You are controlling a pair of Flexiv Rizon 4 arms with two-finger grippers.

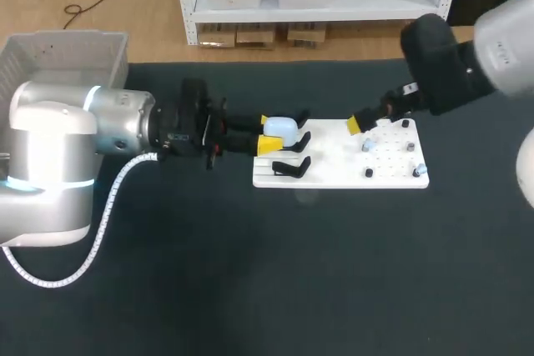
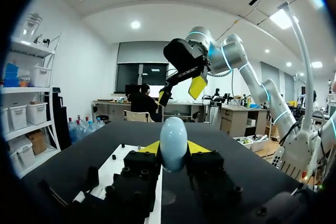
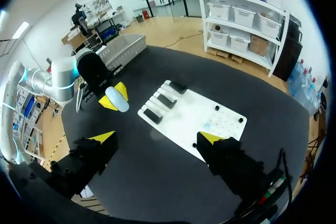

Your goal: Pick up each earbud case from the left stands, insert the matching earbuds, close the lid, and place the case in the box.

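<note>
Left arm: silver-white rounded links, cyan light rings at joints, white coiled cable slung alongside. Right arm: same pale shell, black wrist section. Left gripper and right gripper: black blocks, visible screw heads, bright yellow fingertips.

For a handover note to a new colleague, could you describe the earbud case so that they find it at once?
Find the white board in the middle of the dark table. At its left edge the left tool grips the earbud case between yellow tips. It is pale blue and egg-shaped; the stands beside it are black.
</note>
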